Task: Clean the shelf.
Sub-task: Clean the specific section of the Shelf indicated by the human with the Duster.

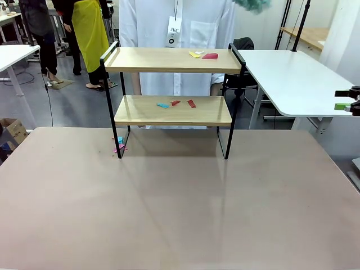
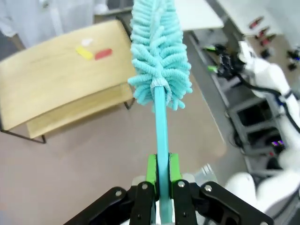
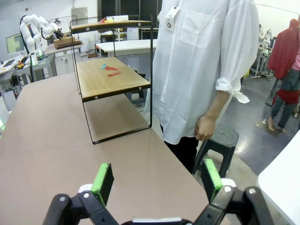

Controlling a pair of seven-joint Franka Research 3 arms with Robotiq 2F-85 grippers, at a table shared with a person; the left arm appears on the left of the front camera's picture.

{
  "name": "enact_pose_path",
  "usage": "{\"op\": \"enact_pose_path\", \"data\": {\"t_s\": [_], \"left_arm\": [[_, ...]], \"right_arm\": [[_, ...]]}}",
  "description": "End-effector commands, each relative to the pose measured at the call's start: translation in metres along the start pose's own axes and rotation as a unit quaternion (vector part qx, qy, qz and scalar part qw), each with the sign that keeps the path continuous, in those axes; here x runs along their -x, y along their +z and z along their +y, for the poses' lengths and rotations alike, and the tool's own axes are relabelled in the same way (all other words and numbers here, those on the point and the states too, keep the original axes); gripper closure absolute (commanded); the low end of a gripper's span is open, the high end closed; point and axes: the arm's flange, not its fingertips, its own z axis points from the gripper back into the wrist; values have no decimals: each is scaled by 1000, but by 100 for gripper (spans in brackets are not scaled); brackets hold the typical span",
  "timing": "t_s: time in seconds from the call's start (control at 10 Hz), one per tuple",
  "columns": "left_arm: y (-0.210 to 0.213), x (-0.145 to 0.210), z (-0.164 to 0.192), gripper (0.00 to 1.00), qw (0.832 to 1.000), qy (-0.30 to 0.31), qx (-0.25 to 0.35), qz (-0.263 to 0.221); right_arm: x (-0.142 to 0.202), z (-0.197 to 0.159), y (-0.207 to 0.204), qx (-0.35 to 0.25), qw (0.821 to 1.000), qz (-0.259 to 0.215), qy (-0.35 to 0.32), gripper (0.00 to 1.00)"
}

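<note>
Left fingers (image 2: 151,171) pinching teal duster (image 2: 159,56) above shelf (image 2: 56,70), right fingers (image 3: 104,180) spread, shelf well ahead

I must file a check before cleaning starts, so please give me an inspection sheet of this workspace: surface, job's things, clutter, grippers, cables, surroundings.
Surface: brown table; pink and blue scraps by the shelf's left front leg.
Job's things: shelf upright at the table's far side; teal duster held high near its right end.
Clutter: yellow and red scraps on the top board; blue and red scraps on the lower board.
Grippers: left gripper, jaws shut on the duster's handle; right gripper, jaws open, holding nothing.
Cables: thin dark cable beside a white table, far left.
Surroundings: person in a white shirt behind the shelf; another white table at right; black stool.
</note>
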Motion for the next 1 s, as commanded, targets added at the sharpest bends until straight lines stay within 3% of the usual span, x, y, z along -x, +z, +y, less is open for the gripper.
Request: {"op": "enact_pose_path", "data": {"t_s": [0.0,0.5,0.9], "left_arm": [[-21,-16,-23,87,997,31,-58,-28],[-84,-1,-54,87,983,76,-136,-99],[-119,19,-60,87,981,81,-147,-98]], "right_arm": [[-7,1,-3,4,1000,12,-6,0],[-7,1,-3,4,1000,12,-6,0],[-7,1,-3,4,1000,12,-6,0]]}}
